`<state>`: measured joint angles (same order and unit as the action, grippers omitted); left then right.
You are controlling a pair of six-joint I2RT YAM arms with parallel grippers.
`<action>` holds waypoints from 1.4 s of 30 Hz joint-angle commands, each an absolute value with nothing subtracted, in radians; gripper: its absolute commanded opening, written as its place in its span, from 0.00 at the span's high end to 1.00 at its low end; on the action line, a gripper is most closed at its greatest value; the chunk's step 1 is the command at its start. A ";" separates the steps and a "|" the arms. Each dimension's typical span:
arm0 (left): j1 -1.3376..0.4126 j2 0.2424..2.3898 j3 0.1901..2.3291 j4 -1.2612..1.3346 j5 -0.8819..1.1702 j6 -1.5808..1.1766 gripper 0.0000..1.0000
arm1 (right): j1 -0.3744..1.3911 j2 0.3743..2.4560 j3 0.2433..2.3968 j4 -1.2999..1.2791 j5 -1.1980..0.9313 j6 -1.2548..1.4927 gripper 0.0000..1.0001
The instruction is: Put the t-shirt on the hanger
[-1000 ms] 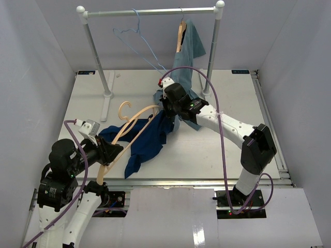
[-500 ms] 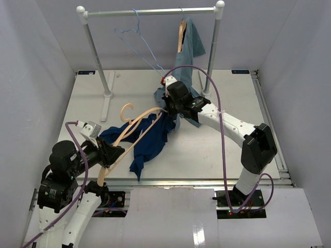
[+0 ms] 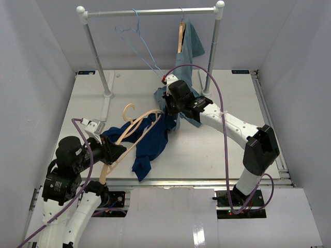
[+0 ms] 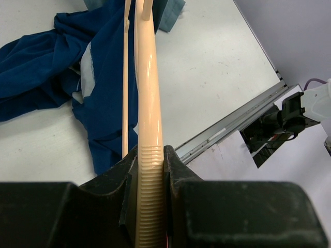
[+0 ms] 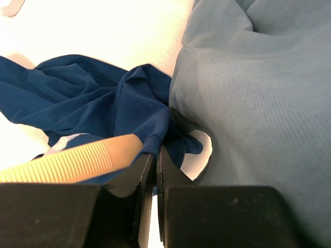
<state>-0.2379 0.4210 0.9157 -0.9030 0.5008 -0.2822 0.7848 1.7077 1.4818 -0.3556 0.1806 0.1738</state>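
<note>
T-shirt (image 3: 152,143) tail has shifted right beneath hanger (image 4: 148,129); right claw (image 5: 156,154) still pinches it.

No readable text, label, brand or number shows on anything in view.

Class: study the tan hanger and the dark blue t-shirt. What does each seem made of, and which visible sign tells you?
Tan curved-shouldered hanger: smooth and glossy, ridged near its end; varnished wood or plastic, as no grain shows. Dark navy-blue t-shirt: soft matte knit cloth, probably cotton; it crumples into folds and has a ribbed edge.
</note>
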 commanded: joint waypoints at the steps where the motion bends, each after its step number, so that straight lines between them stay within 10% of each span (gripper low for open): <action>1: -0.241 0.394 0.942 -0.863 0.561 -0.304 1.00 | 0.770 1.674 1.494 -0.307 0.180 0.178 0.92; 42: -0.233 0.363 0.900 -0.776 0.476 -0.315 1.00 | 0.746 1.638 1.442 -0.284 0.135 0.178 0.92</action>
